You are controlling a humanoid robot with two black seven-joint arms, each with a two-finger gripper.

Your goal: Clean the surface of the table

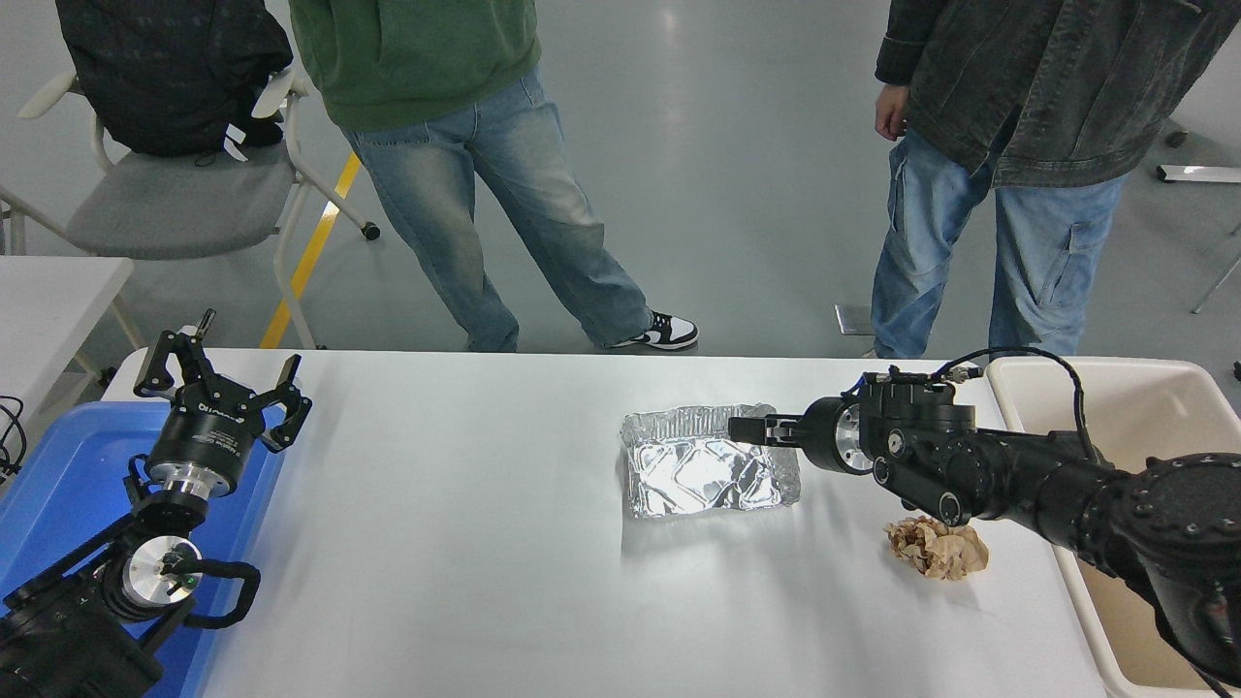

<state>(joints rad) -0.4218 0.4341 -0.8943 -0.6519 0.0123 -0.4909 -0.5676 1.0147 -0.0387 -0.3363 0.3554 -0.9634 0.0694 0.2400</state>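
Observation:
The white table surface carries a crumpled silver foil tray right of centre and a ball of crumpled brown paper near its right end. My right gripper reaches in from the right, pointing left, and looks shut. Its tips sit over the foil tray's far right rim; whether they pinch the rim I cannot tell. The right forearm passes just above the brown paper. My left gripper stays parked at the lower left, open and empty.
A beige bin stands off the table's right end. A blue bin lies under my left arm. Two people in jeans stand at the far side. A grey chair and a small white table are at the left.

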